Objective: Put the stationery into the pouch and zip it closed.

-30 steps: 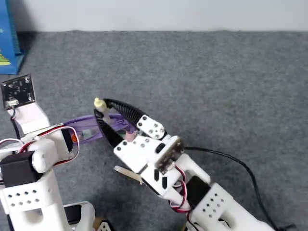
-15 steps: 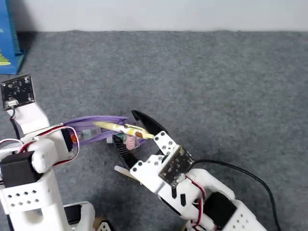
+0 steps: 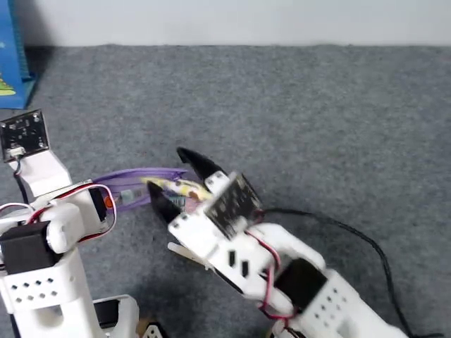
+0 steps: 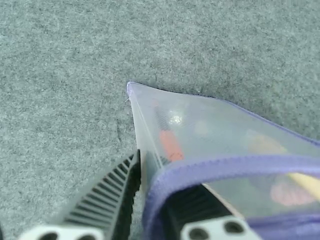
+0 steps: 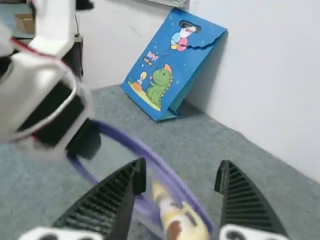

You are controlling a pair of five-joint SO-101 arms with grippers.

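The clear pouch (image 3: 134, 186) with a purple zip rim lies at the left of the grey mat. My left gripper (image 4: 145, 200) is shut on its edge, and an orange item (image 4: 170, 145) shows through the wall. A yellow pen (image 3: 184, 189) rests across the pouch mouth. My right gripper (image 3: 173, 179) stands open over that mouth, one black finger on each side of the pen. In the right wrist view the pen (image 5: 175, 220) lies between the spread fingers (image 5: 110, 205), untouched, with the purple rim (image 5: 135, 150) curving beneath.
A blue gift bag (image 3: 10, 63) leans against the wall at the far left, also the gift bag (image 5: 170, 65) in the right wrist view. The left arm's body (image 5: 45, 90) stands close beside the pouch. Open grey mat (image 3: 317, 120) stretches right and back.
The pen left the right gripper and now lies at the pouch mouth. The right arm drew back, then came forward over the pen with its wrist turned. The left arm kept still.
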